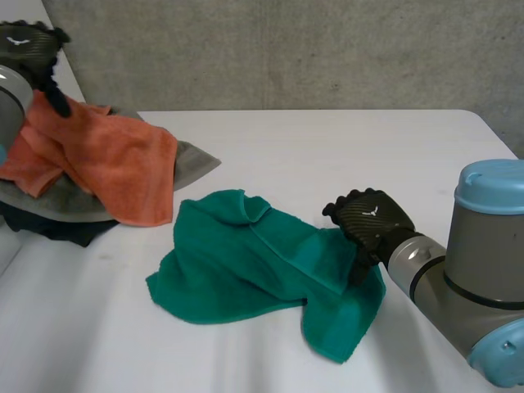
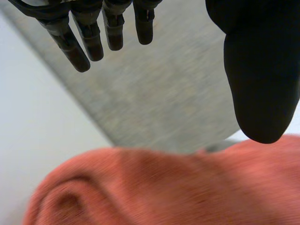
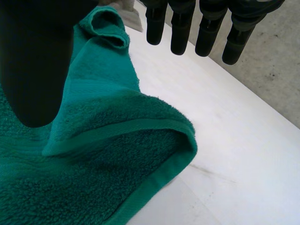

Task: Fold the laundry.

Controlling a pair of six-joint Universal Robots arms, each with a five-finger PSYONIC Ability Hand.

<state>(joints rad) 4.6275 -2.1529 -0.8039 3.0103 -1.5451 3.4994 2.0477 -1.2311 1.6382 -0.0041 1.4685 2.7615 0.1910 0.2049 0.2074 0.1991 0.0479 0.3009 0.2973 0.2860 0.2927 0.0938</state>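
Table [image 1: 327, 155], white, seen from above & behind my arms, w/ a grey wall [image 1: 286, 49] at its far side. A green towel [image 1: 246, 262] lies crumpled near the middle of the table, toward my side, one edge doubled over on top.

My R hand [image 1: 370, 219] is at that towel's right edge, palm down, the arm coming in from the near right. From the R wrist cam: fingers [image 3: 182, 33] straight, thumb held apart, so the hand is open & grips nothing. The thumb hangs over the towel. The fingers point past its folded hem, over bare table. The hem makes a rounded loop under the palm. From overhead one digit reaches down to the towel; can't tell if it touches.

My L hand [image 1: 33, 49] is at the far left, well apart from the green towel, raised over a heap of laundry. Heap, top to bottom: orange towel [image 1: 115, 160] draped on a grey cloth [image 1: 192, 157], w/ a dark cloth [image 1: 57, 229] under both at the near side. From the L wrist cam: fingers [image 2: 70, 42] straight, thumb wide, hand open & empty. The orange towel sits bunched below the palm; can't tell if the thumb tip touches it.

The orange towel's near edge is close to the green towel's far left corner, not touching.
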